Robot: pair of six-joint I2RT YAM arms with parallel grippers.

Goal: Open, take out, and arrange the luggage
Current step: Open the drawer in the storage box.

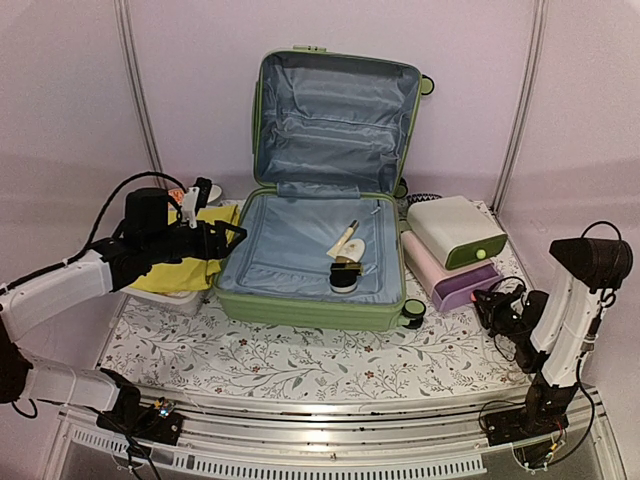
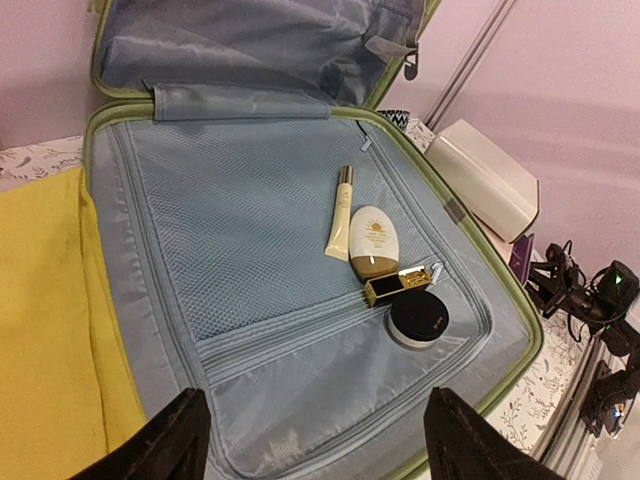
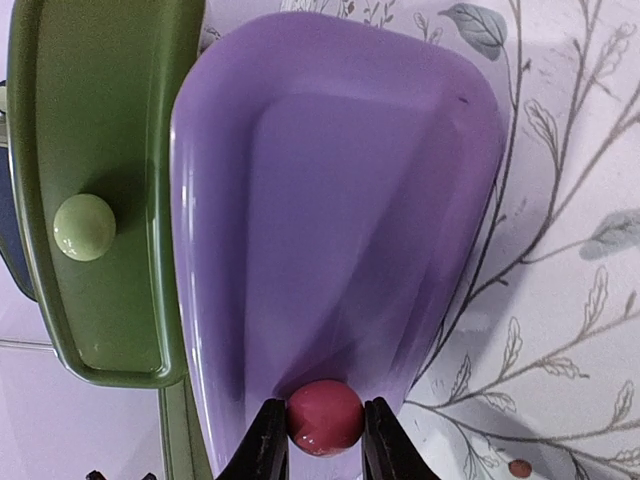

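Observation:
The light-green luggage [image 1: 310, 310] lies open on the table, its lid upright against the back wall and its grey-blue lining [image 2: 250, 250] showing. In its lower half lie a cream tube [image 2: 340, 215], a cream bottle [image 2: 372, 240], a gold lipstick case [image 2: 400, 283] and a black compact [image 2: 420, 318]. My left gripper [image 1: 235, 238] hovers open and empty at the luggage's left edge; in the left wrist view [image 2: 318, 440] its fingers stand wide apart. My right gripper [image 3: 325, 440] is shut on the red knob [image 3: 325, 415] of the purple drawer [image 3: 330, 200].
The small white, green and purple box [image 1: 455, 235] stands right of the luggage, with a green knob [image 3: 84, 227] on its green drawer. A yellow cloth [image 1: 185, 265] lies in a white basket [image 1: 185, 300] to the left. Black cables [image 1: 505, 315] lie near my right gripper.

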